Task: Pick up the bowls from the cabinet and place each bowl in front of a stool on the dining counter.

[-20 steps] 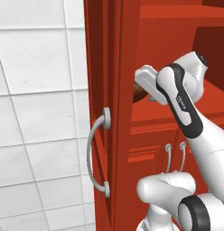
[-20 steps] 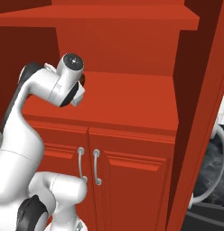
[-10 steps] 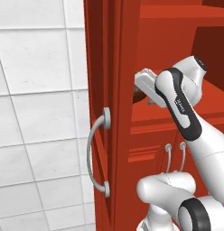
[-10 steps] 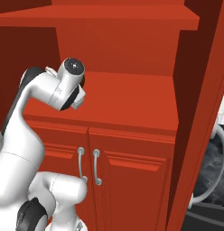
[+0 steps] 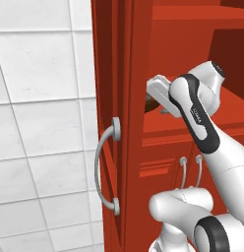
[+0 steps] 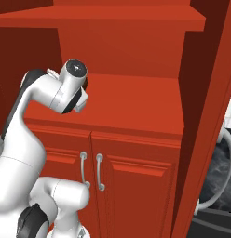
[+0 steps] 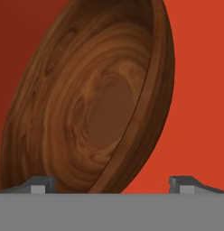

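Both base views look forward from behind the arm, left and right, sharing the open cabinet (image 5: pixel 129 123) shelves. The hand view sits tight against a bowl (image 7: pixel 95 99).

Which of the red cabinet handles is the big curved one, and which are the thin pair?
The big curved silver bar handle sits alone on the open wall cabinet door. The thin paired handles hang side by side on the lower cupboard doors.

Arm has swung a bit since 1 s ago: in left base view wrist sits lower, hand (image 5: pixel 161 93) tipped more toward bowl (image 5: pixel 151 104); in right base view wrist cap moved right & lower.
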